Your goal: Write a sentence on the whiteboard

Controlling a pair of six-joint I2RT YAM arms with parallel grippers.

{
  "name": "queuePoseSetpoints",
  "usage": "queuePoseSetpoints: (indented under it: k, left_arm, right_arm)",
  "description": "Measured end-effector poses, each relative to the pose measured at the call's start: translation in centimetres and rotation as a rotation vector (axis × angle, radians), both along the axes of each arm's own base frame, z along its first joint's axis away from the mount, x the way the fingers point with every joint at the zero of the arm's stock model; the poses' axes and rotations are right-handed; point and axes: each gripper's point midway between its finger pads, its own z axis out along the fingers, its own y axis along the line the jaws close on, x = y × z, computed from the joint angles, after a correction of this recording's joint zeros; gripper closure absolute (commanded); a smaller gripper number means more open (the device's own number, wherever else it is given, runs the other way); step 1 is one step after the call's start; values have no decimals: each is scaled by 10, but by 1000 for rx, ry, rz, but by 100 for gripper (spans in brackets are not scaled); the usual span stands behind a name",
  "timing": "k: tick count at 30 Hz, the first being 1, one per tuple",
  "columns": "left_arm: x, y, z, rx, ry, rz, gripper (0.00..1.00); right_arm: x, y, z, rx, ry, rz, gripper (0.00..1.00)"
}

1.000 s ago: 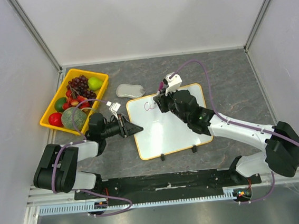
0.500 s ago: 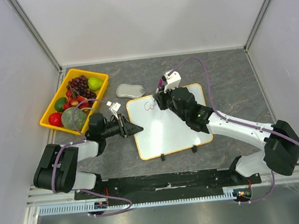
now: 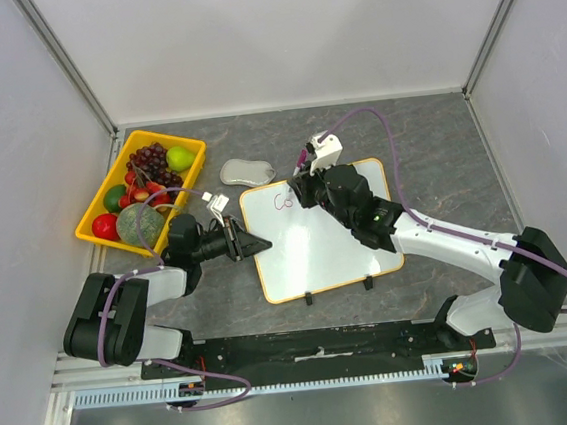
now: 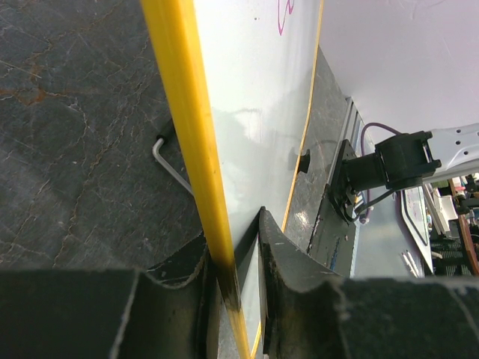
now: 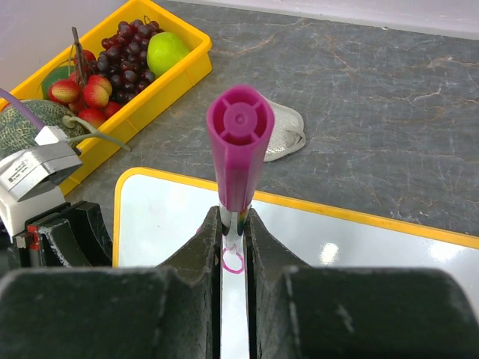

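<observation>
The whiteboard [image 3: 316, 241], white with a yellow-orange rim, lies mid-table. My left gripper [image 3: 256, 244] is shut on its left rim; the left wrist view shows the rim [image 4: 196, 142] pinched between my jaws at my gripper [image 4: 233, 262]. My right gripper [image 3: 304, 185] is shut on a magenta marker [image 5: 239, 143], its tip touching the board's top-left part. Purple writing [image 3: 284, 200] there is just two loops, about "Co"; a small loop [image 5: 233, 261] sits under the tip. The whiteboard also shows in the right wrist view [image 5: 352, 247].
A yellow fruit tray [image 3: 99, 222] with grapes, apple, melon and strawberries stands at the back left. A grey-white eraser [image 3: 245, 171] lies on the dark table just beyond the board's top-left corner. Two black clip feet [image 3: 310, 297] sit on the board's near edge.
My right gripper with the marker has shifted slightly up and left over the board, and the purple writing has closed into a second loop. The left arm has not moved.
</observation>
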Motion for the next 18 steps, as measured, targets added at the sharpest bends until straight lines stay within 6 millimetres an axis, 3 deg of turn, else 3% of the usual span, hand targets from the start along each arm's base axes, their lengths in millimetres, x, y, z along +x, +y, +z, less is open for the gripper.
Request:
queuePoseSetpoints:
  k: [7,18]
  left_arm:
    - [0,0,0,0,-1,-1,98]
    - [0,0,0,-1,-1,-3,98]
  right_arm:
    - [-3,2,5,34,2,12,100]
    - [0,-16,19,62,-31,-41,100]
